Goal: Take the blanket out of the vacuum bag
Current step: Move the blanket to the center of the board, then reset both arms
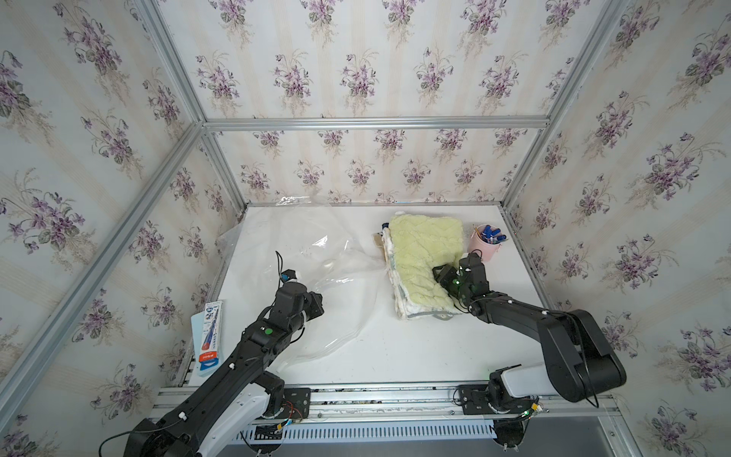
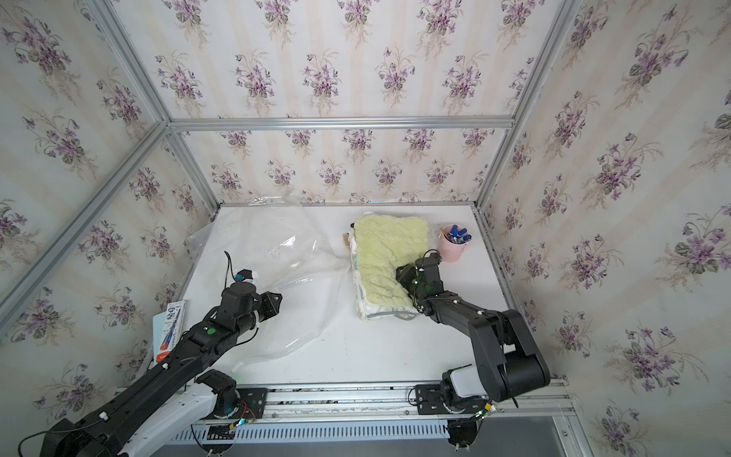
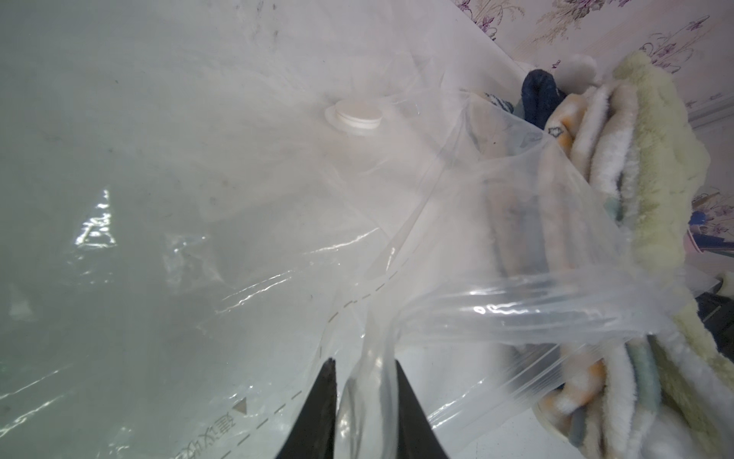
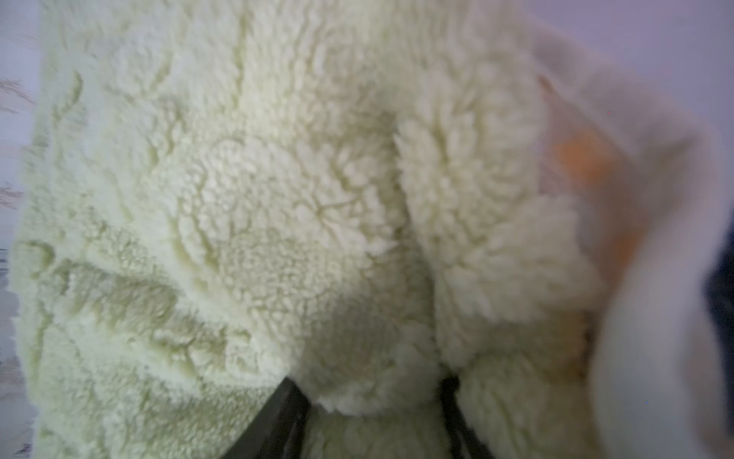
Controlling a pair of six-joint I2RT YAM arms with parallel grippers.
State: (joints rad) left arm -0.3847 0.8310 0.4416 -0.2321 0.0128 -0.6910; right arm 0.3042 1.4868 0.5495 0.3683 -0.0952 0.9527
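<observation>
The vacuum bag point(image 1: 316, 253) point(image 2: 285, 253) lies slack and transparent over the left half of the white table, its round white valve cap point(image 3: 358, 115) facing up. The folded pale yellow-green blanket point(image 1: 423, 253) point(image 2: 385, 257) rests to its right, and the bag's edge point(image 3: 516, 302) reaches the blanket's left side. My left gripper point(image 3: 365, 365) point(image 1: 318, 305) is shut on a bunched strip of the bag's plastic. My right gripper point(image 4: 369, 385) point(image 1: 440, 274) is half open around a fold of the blanket's fleece point(image 4: 278, 198) near its right edge.
A pink cup point(image 1: 485, 241) point(image 2: 455, 242) with blue pens stands just beyond the right gripper, close to the blanket. A flat blue-and-white packet point(image 1: 207, 336) point(image 2: 170, 328) lies along the table's left edge. Papered walls with aluminium rails close three sides.
</observation>
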